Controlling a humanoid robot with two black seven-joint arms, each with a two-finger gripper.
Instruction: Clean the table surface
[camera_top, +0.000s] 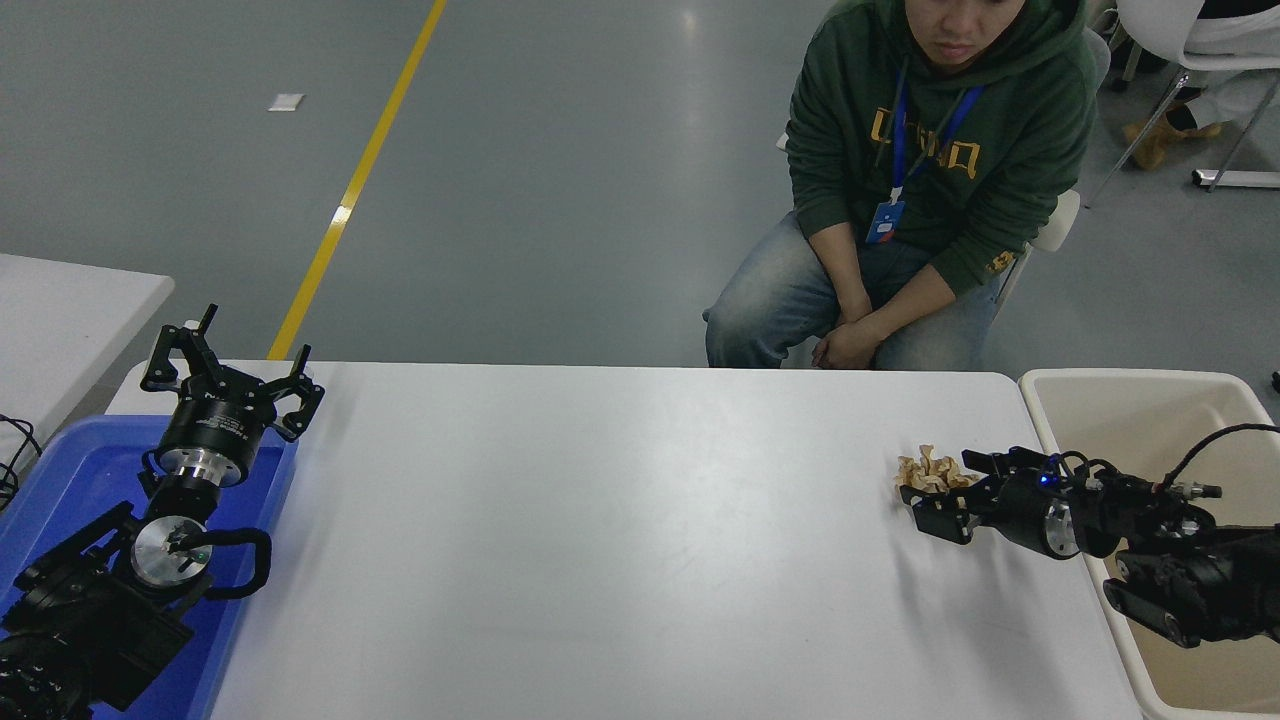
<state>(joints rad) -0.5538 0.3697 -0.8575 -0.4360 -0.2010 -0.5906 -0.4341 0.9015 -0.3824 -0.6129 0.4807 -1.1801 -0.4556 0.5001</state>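
Observation:
The table surface (600, 540) is a wide white top. A crumpled tan paper wad (925, 468) lies on it near the right end. My right gripper (938, 478) reaches in low from the right and is open, with one finger behind the wad and one in front, the wad at its tips. At the lower left my left gripper (230, 365) stays parked, open, above a blue tray.
A beige bin (1060, 385) stands just off the table's right edge, under my right arm. The blue tray (60, 470) sits at the table's left end. A person in a green hoodie (940, 150) sits at the far side, hands clasped.

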